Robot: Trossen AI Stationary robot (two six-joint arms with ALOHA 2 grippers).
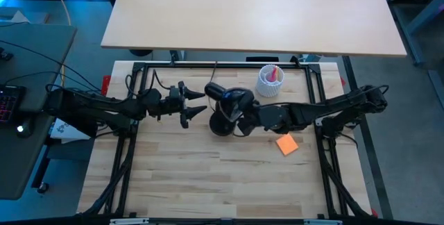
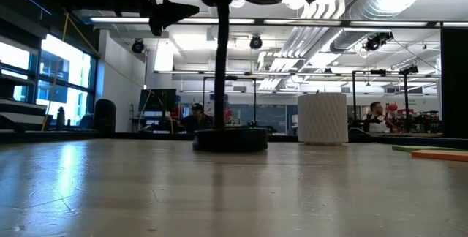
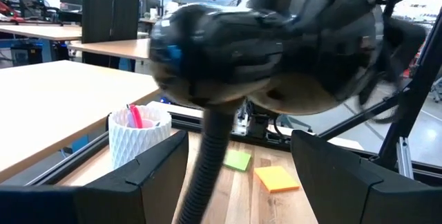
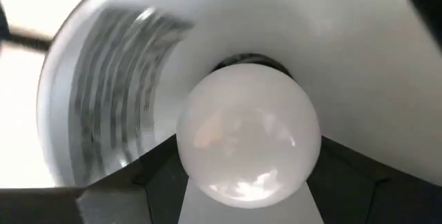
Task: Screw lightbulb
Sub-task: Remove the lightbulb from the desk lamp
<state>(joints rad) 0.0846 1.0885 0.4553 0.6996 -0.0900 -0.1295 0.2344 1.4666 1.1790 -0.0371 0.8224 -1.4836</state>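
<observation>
- Only in the right wrist view is the lightbulb [image 4: 248, 137] seen: a white frosted globe inside the lamp's shade [image 4: 103, 120], its round end turned toward the camera and its base hidden in the dark socket behind it, so the long axis runs along the shade's axis.
- Beside the bulb, the right pincer [image 4: 245, 196] is shown with its fingers [image 4: 131, 193] spread on either flank; whether they touch the glass cannot be told.
- From above, the bulb is hidden; the right pincer is reached into the black desk lamp [image 1: 229, 107], near a white ribbed cup [image 1: 270, 80] and an orange note [image 1: 286, 144].
- Facing the shade's back, the left pincer [image 1: 196, 105] is held spread, empty, above the desk [image 1: 208, 183].
</observation>
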